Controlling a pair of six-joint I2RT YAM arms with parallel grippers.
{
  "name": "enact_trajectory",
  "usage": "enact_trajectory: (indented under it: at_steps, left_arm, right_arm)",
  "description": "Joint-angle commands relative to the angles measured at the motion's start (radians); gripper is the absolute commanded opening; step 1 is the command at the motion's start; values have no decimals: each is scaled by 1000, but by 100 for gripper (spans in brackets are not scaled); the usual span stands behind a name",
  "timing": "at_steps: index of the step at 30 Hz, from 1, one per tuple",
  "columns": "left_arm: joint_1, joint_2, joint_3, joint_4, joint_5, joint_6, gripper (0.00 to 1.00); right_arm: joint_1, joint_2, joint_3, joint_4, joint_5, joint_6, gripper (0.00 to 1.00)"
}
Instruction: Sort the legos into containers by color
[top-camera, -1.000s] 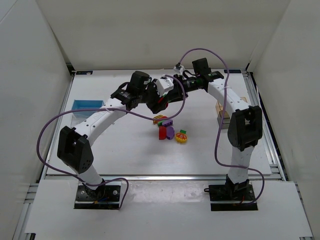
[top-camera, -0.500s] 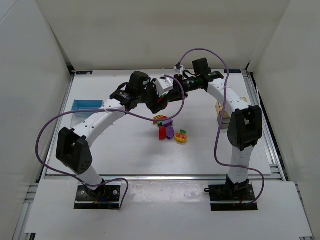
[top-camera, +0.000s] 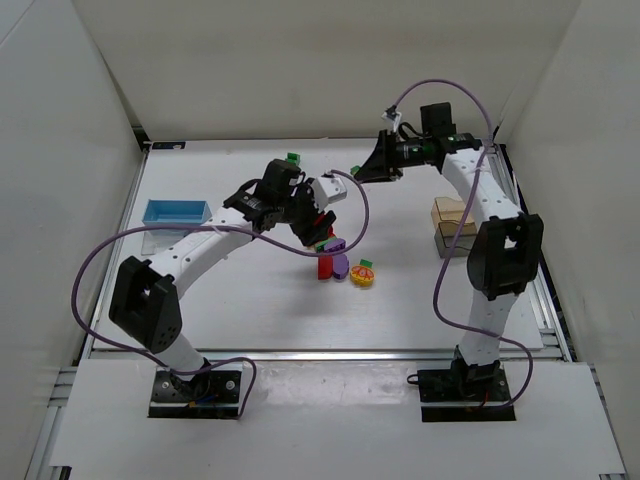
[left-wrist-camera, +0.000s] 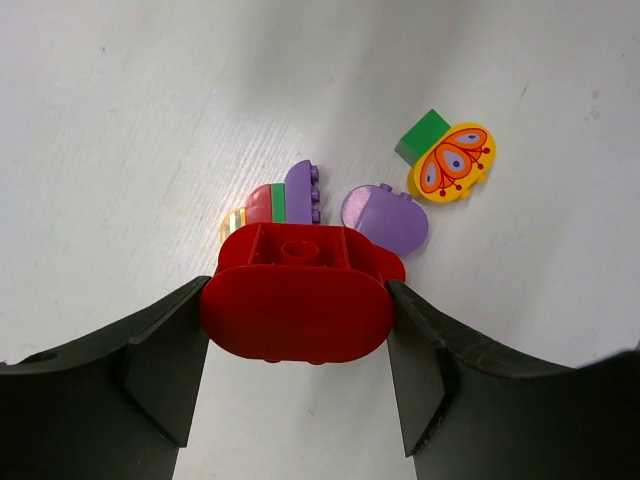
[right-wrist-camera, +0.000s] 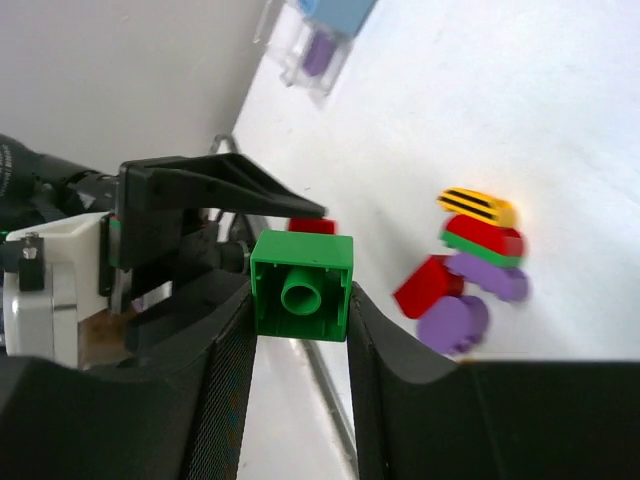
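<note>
White table (top-camera: 250, 300), walled on three sides — front half open. Blue container (top-camera: 176, 210) at the left edge, tan container (top-camera: 452, 210) at the right. Legos (top-camera: 345, 268) piled centre; left gripper (left-wrist-camera: 296, 325) clamps a red lego (left-wrist-camera: 295, 290) there, right gripper (right-wrist-camera: 300, 300) pinches a green lego (right-wrist-camera: 302, 265) aloft.

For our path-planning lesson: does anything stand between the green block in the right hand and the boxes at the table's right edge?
Nothing visible does. The right hand grips the green block, and only table surface lies between it and the boxes.
</note>
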Motion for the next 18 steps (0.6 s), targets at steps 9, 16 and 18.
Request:
enact_trajectory:
  at_steps: [9, 16, 18]
  left_arm:
    - [-7, 4, 166, -16, 11, -92, 31]
    - [-12, 126, 373, -56, 36, -175, 32]
    - [-15, 161, 406, -56, 36, -179, 32]
  right_arm:
    - [-230, -285, -176, -237, 513, -458, 0]
    - [-393, -399, -322, -320, 647, -638, 0]
    - [-414, -404, -360, -341, 669, -673, 0]
